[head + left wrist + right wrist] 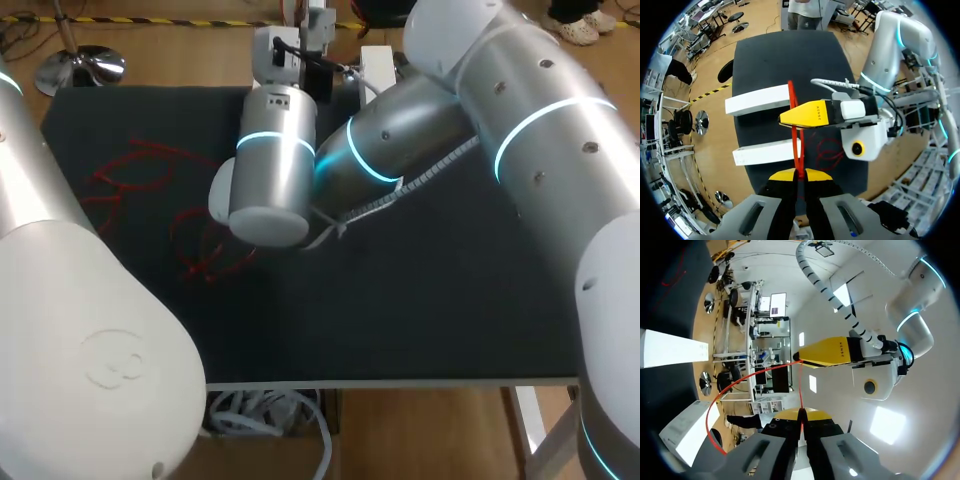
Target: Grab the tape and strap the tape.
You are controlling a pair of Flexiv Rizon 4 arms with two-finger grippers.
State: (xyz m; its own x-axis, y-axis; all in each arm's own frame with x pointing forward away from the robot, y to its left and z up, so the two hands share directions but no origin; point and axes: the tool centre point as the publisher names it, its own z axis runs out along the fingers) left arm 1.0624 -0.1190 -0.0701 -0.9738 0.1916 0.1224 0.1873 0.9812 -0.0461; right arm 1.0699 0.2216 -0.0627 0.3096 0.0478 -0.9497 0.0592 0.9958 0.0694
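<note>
I am pinching the red tape (796,150) in left gripper (800,175) and right gripper (801,414); overpulling risks it slipping out.

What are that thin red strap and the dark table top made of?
The red strap looks like thin, flexible plastic or cord: it curves in loose loops. The table top seems covered in matte dark cloth or felt, since it shows no shine. Both are guesses.

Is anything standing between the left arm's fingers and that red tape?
Nothing visible does. The red tape is pinched between the fingers of the left gripper, and the right gripper pinches it too.
</note>
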